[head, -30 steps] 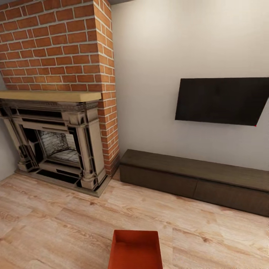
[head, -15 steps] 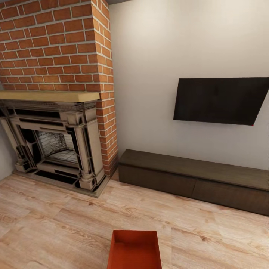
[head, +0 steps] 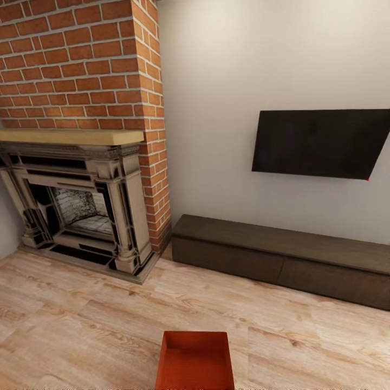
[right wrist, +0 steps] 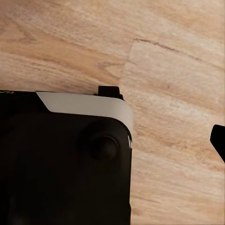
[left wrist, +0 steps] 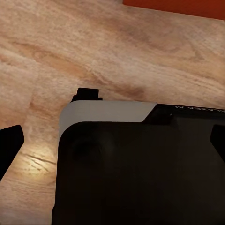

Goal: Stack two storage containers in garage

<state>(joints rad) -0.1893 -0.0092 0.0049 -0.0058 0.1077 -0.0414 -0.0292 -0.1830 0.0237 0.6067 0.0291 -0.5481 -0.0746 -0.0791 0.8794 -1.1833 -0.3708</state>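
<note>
Now | orange-red tapered container (head: 195, 360) on wood-plank floor (head: 81, 325) | both grippers' state: cannot tell

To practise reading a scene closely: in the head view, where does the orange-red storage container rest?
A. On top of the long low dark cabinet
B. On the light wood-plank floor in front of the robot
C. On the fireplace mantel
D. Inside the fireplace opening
B: the storage container sits open side up on the wood-plank floor, apart from the dark cabinet and the fireplace.
</note>
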